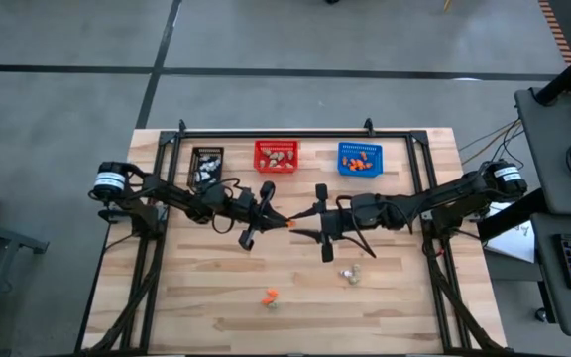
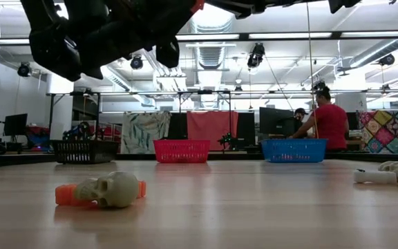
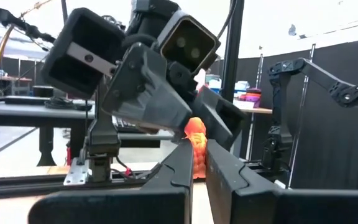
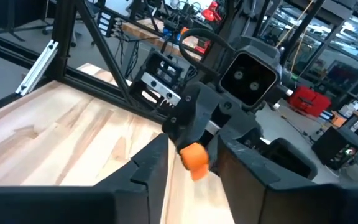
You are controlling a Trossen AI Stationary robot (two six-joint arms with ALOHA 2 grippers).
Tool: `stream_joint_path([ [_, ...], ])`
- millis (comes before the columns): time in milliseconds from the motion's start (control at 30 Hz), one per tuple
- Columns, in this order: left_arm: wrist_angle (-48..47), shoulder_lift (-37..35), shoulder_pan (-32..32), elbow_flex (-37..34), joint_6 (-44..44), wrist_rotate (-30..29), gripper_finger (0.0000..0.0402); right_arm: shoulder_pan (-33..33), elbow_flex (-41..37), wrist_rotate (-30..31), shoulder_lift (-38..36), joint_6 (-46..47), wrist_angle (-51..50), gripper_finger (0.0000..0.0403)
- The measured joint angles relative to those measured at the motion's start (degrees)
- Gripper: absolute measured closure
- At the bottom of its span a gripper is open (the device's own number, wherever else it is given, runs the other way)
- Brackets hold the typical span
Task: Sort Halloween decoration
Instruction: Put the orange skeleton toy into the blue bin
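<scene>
Halloween trinket (image 3: 196,140), orange, light and rigid, is pinched by the closed left gripper (image 1: 284,221); the right gripper (image 1: 301,222) stands parted around it.

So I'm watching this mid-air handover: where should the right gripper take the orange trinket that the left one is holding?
Probably by its free end. The left gripper is shut on one end of the orange trinket, and the rest juts out past its fingertips. The right gripper faces it head-on, open, a finger on each side, so closing there looks best.
</scene>
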Motion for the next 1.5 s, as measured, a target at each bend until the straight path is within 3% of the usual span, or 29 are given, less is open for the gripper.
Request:
stream_joint_path([
  [467, 0.05, 0.01, -0.13, -0.17, -0.24, 0.46, 0.0393, -0.12, 0.0, -0.27, 0.0, -1.56, -0.44, 0.0383],
  [633, 0.05, 0.01, -0.07, -0.31, -0.23, 0.42, 0.0359, -0.13, 0.0, -0.24, 0.0, -0.38, -0.62, 0.038],
  [800, -0.33, 0.01, 1.02, -0.83, 0.92, 0.42, 0.0301, -0.25, 0.54, 1.31, -0.5, 3.12, -2.77, 0.038],
  [933, -4.39, 0.01, 2.57, -1.13, 1.31, 0.39, 0.0255, -1.65, 5.22, 6.2, -1.27, 9.29, -15.02, 0.038],
  [1067, -10.13, 0.01, 3.94, -1.15, 1.31, 0.29, 0.0224, -5.21, 13.69, 12.27, -1.2, 17.31, -38.65, 0.038],
  [1233, -13.14, 0.01, 4.17, -1.17, 1.48, 0.25, 0.0213, -13.58, 22.52, 12.72, -0.13, 24.81, -63.92, 0.0379],
  [1333, -13.15, 0.01, 4.17, -1.17, 1.48, 0.25, 0.0213, -20.67, 24.53, 11.98, 0.24, 25.47, -72.84, 0.0379],
  [1500, -13.15, 0.01, 4.17, -1.17, 1.48, 0.22, 0.0218, -34.38, 23.24, 7.18, 0.26, 25.58, -76.57, 0.0379],
])
